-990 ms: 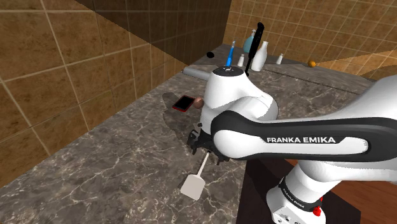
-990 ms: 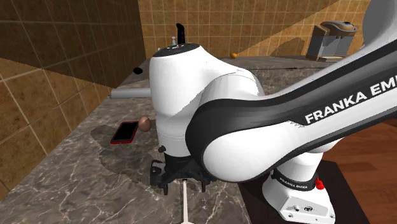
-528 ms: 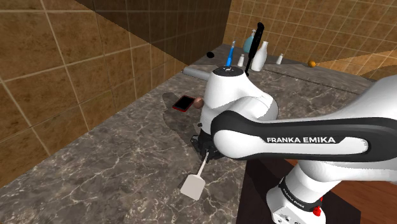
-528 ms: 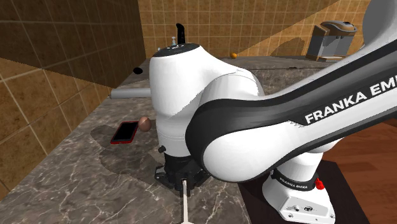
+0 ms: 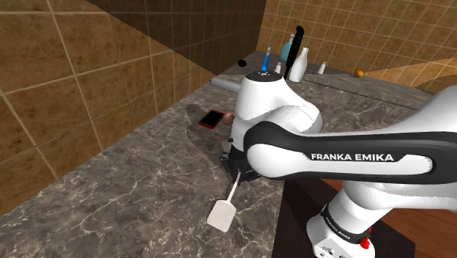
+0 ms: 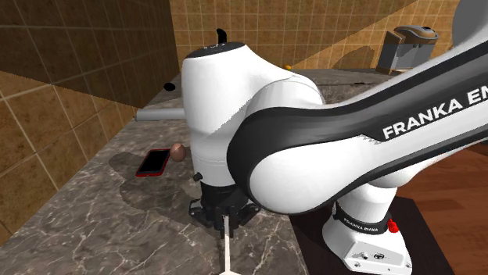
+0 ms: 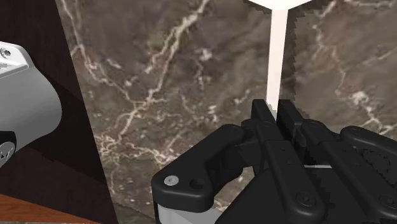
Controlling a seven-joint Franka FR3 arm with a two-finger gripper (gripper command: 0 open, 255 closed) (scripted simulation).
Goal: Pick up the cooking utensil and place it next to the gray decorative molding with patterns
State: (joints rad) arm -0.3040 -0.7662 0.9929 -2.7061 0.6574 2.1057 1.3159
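Since the black two-finger gripper (image 7: 275, 109) has sunk onto the white flat-bladed spatula (image 5: 221, 215) and now pinches its thin handle, the lift looks ready to begin.

Your spatula (image 5: 222, 212) is plain white; the counter (image 5: 132, 183) is dark brown marble with pale veins. You see an all-black gripper (image 7: 275, 109) and a white arm (image 5: 278, 110) with black bands. The phone (image 5: 212, 118) is red with a black screen. The walls (image 5: 73, 73) are brown tile with light grout lines.
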